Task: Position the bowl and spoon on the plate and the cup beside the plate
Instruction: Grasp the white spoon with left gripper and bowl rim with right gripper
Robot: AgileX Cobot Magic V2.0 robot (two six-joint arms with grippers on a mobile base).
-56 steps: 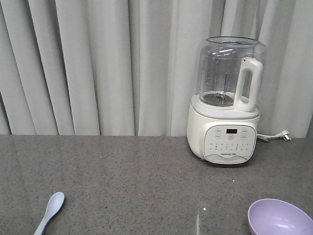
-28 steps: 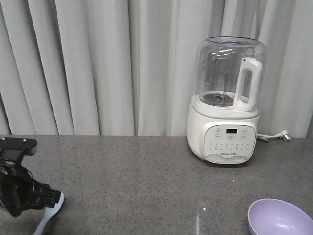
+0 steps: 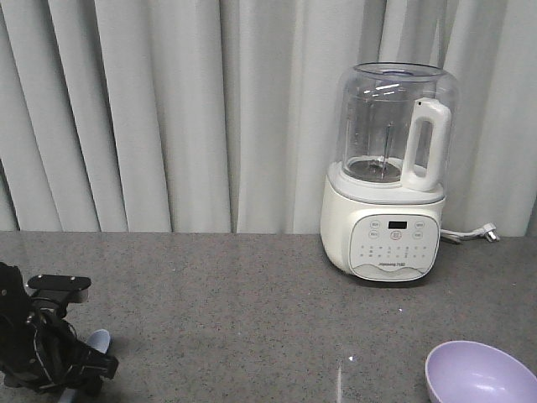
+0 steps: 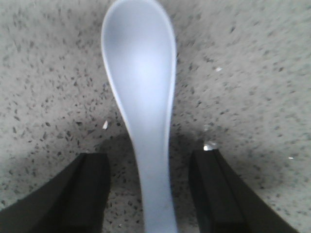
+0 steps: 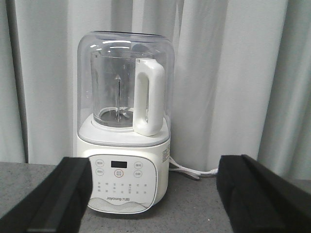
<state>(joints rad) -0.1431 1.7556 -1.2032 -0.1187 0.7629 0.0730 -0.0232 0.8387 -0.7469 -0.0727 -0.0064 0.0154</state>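
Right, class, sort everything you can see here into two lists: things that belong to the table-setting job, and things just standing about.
Belong to the job: spoon, bowl, left gripper open astride the spoon handle. No plate or cup in view.
Just standing about: blender, its cable, curtain.

Front cam: level, faces far curtain across countertop. Left wrist cam: very near, straight down on spoon, which front view shows near left. Right wrist cam: level, near blender, front view's far right.
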